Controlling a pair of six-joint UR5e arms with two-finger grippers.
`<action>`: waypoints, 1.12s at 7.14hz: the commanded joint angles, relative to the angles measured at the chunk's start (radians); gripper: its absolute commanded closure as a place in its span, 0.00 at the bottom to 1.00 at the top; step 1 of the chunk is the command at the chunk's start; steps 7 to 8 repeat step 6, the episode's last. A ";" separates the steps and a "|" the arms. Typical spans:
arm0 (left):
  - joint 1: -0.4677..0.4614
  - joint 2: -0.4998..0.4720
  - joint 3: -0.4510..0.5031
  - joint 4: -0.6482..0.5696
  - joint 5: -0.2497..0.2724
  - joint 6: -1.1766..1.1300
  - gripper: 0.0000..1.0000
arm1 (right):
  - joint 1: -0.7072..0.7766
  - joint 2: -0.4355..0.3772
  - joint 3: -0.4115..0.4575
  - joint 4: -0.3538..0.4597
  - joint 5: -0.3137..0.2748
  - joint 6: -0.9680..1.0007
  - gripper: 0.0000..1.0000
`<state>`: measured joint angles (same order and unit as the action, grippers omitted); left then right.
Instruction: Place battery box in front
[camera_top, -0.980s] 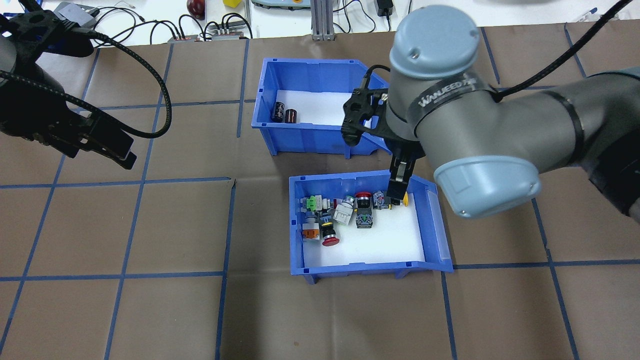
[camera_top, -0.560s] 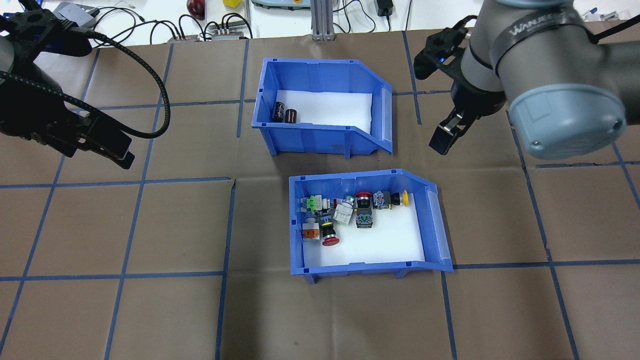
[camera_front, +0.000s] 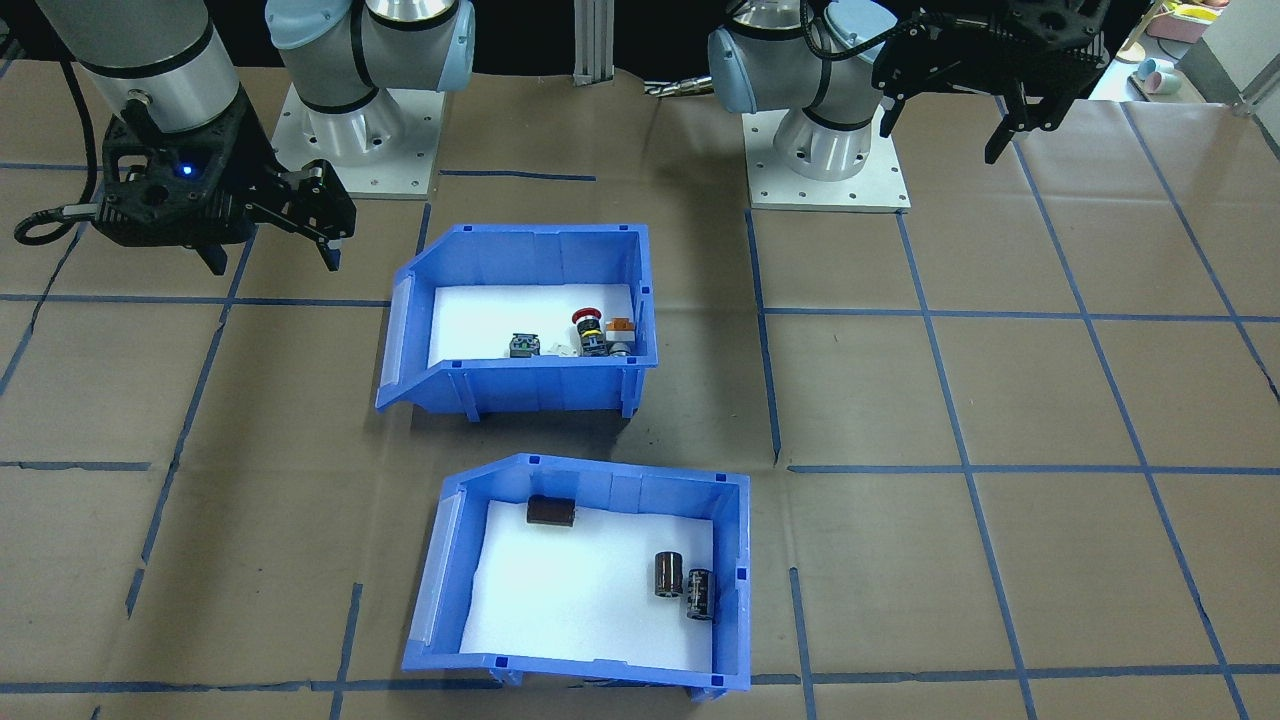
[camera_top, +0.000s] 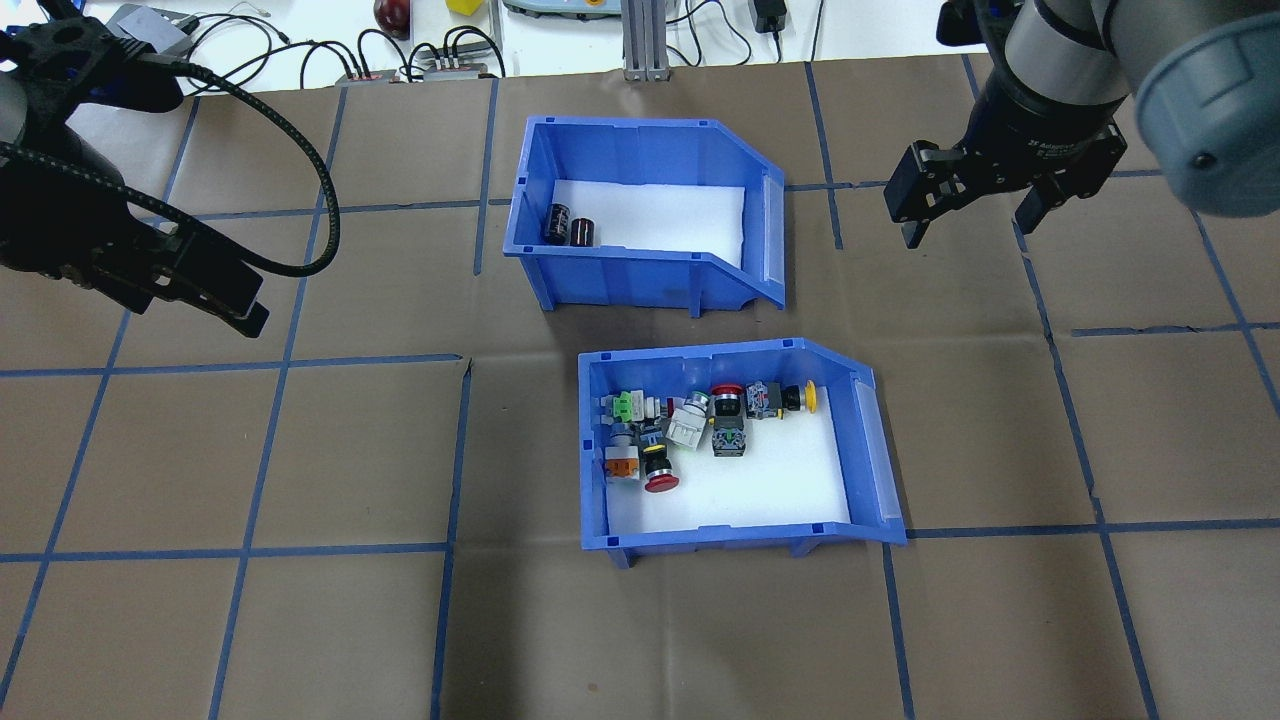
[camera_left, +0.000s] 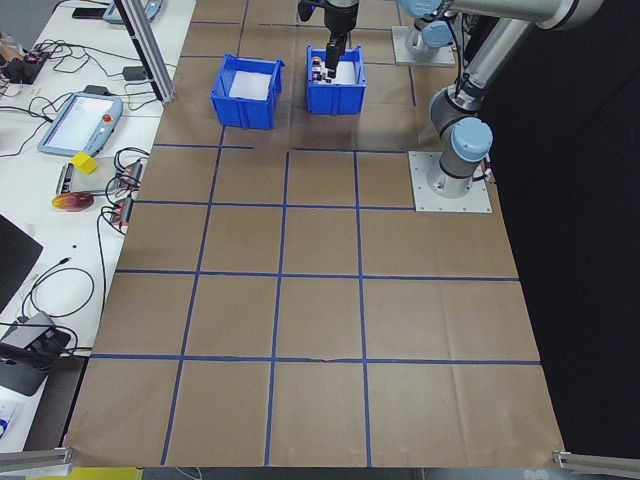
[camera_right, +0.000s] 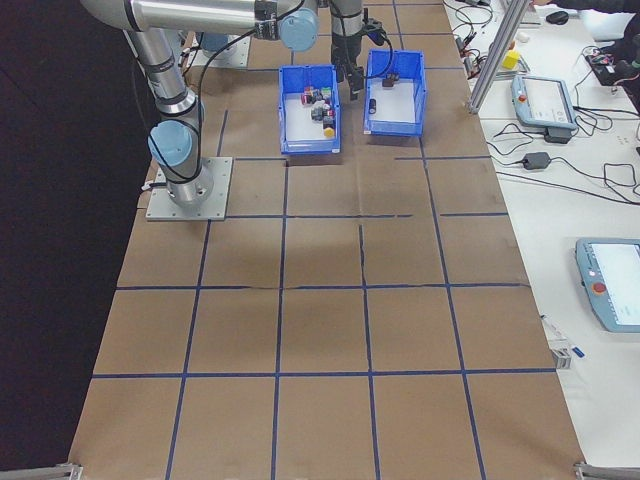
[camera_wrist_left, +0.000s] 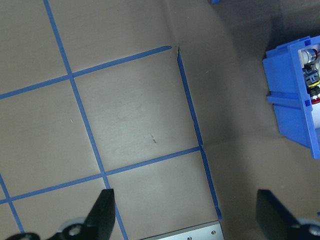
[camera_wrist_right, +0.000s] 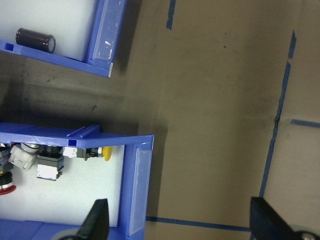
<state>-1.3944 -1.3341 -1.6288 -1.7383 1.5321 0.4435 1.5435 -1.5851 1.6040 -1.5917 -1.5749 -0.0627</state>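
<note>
The battery box (camera_top: 650, 270) is a blue bin with white foam and dark cylindrical cells (camera_front: 670, 575), standing on the far side of the table from the robot's base. An identical blue bin (camera_top: 740, 535) holding colourful switches stands just nearer the base. My right gripper (camera_top: 972, 222) hangs open and empty above the table, to the right of the battery box and apart from it. Its wrist view shows a corner of the battery box (camera_wrist_right: 102, 37) and of the switch bin (camera_wrist_right: 135, 190). My left gripper (camera_top: 236, 306) hovers open and empty far to the left of both bins.
Brown paper with a blue tape grid (camera_top: 455, 360) covers the table. Cables, a red object (camera_top: 391, 14) and other gear lie beyond the far edge. Both arm bases (camera_front: 825, 150) stand on plates behind the switch bin.
My right arm has lifted higher above the table, swung to the far right and turned its open gripper. Both bins and the left arm have stayed put.
</note>
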 joint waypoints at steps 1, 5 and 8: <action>0.000 0.001 -0.002 0.011 0.002 0.001 0.01 | 0.000 -0.004 -0.006 0.033 0.004 0.066 0.00; -0.001 0.018 0.003 0.009 0.049 -0.026 0.01 | 0.001 -0.004 -0.006 0.033 0.001 0.066 0.00; -0.001 0.035 0.000 0.009 0.051 -0.064 0.01 | 0.000 -0.003 -0.006 0.032 0.001 0.066 0.00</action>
